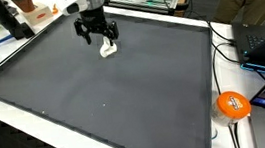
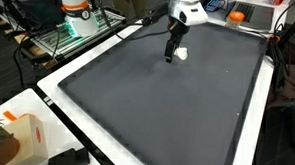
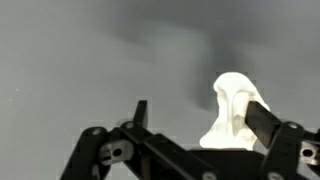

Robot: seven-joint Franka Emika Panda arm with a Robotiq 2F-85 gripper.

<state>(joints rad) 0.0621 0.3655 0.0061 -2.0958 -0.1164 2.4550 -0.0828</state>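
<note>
Currently the robot's pincer (image 1: 99, 37) hangs with its jaws spread wide just above a small white moulded object (image 1: 109, 49), which lies free on the dark grey mat (image 1: 126, 105) near one edge, neither gripped nor lifted.

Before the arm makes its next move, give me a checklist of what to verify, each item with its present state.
1. Gripper open: ok, its fingers stand wide apart in the wrist view.
2. White object not clamped: ok, it lies on the dark mat under the gripper.
3. Object centred between the fingers: not ok, it sits close by one finger.
4. That finger clear of the object: cannot tell, they overlap in the wrist view.
5. Orange object out of the way: ok, it lies beyond the mat's edge.
</note>
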